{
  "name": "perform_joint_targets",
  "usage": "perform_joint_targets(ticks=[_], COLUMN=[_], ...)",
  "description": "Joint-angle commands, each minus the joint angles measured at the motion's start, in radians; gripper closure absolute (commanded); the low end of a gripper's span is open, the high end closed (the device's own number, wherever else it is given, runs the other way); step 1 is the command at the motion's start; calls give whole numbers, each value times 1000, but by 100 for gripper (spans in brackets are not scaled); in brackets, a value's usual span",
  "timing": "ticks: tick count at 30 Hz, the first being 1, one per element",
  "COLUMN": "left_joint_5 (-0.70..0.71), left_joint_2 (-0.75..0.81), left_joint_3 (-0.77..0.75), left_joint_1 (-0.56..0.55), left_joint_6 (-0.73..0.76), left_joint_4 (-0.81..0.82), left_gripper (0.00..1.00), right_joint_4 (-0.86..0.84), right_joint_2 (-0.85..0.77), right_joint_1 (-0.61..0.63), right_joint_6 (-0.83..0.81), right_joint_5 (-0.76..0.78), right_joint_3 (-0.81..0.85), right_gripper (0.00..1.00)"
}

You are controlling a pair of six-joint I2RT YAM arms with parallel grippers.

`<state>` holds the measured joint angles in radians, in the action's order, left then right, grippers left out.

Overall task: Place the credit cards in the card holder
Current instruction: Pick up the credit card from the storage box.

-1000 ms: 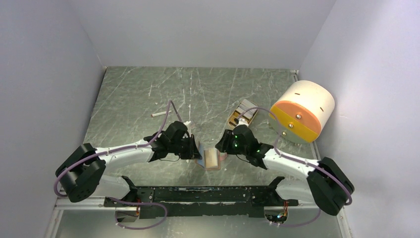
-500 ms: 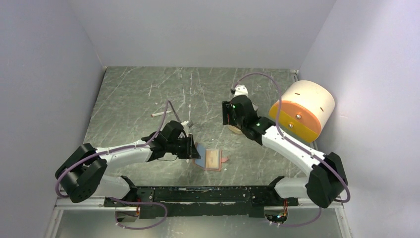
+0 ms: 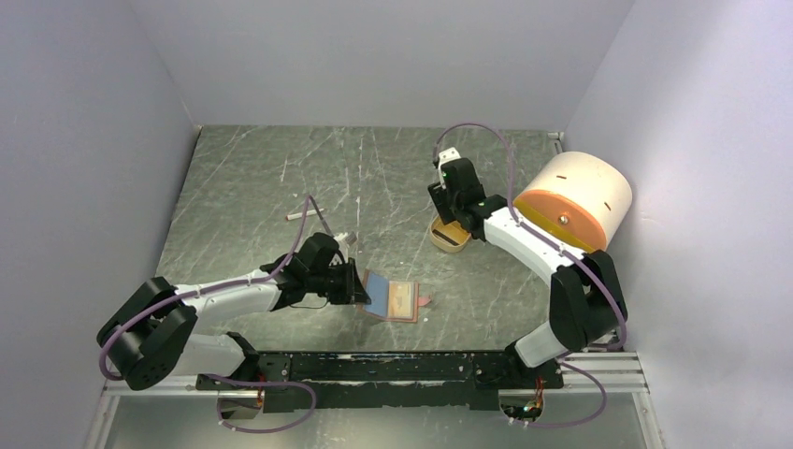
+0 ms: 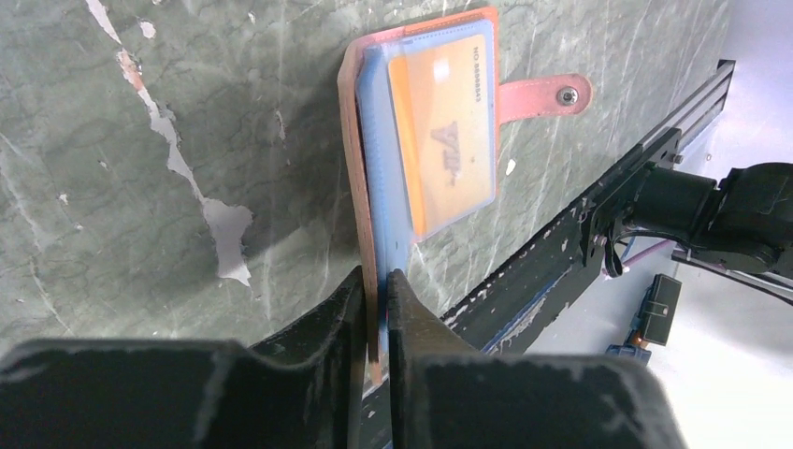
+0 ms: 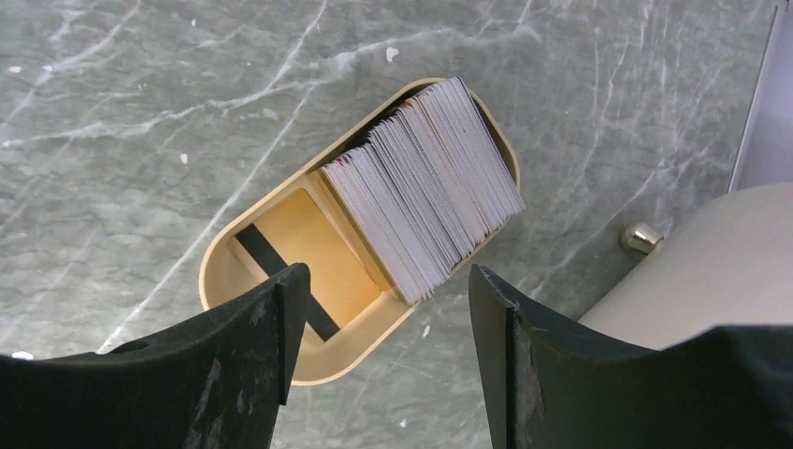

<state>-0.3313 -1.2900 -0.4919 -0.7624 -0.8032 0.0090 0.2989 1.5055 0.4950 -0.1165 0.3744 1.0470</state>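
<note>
Card holder (image 3: 404, 301): is lying open near the table's (image 3: 243, 187) near edge, at 6 o'clock from the middle, with its strap pointing to 3 o'clock.
Cards inside: an orange-yellow card (image 4: 444, 131) is sitting in a clear sleeve.
Left gripper (image 4: 376, 281): is squeezing the holder's 9 o'clock edge, maybe the blue page's edge too.
Right gripper (image 5: 385, 281): is hovering over the tan tray (image 5: 224, 271), fingers spread wide, holding nothing.
Tray: is holding a leaning stack of whitish cards (image 5: 425, 187), at 2 o'clock from the holder; the big cylinder (image 3: 572, 201) is standing near at 3 o'clock.
Room: a stretch of table is showing between holder and tray.
</note>
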Motion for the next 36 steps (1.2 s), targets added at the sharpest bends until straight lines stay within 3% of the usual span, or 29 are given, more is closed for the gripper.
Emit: perform_joint_targets(ticks=[1,18,31,36], left_joint_5=[-32,-95,-101,-97], left_joint_2=[-11,-60,-54,-45], left_joint_3=[-2,32,59,73], left_joint_1=[6,7,7,7], left_joint_6=[-4,-26,-50,-62], left_joint_4=[54,178,194,213], left_gripper=[85,80,77,77], right_joint_4=[-26,-20,-35,-127], right_joint_2=[37,54,130,127], right_joint_1=[-26,-72,-48,-25], right_joint_6=[-108,-246,-308,-349], right_joint_5=[-55,-140,-5,11], right_joint_3=[8,-5,17,-39], right_gripper=[33,33,35,33])
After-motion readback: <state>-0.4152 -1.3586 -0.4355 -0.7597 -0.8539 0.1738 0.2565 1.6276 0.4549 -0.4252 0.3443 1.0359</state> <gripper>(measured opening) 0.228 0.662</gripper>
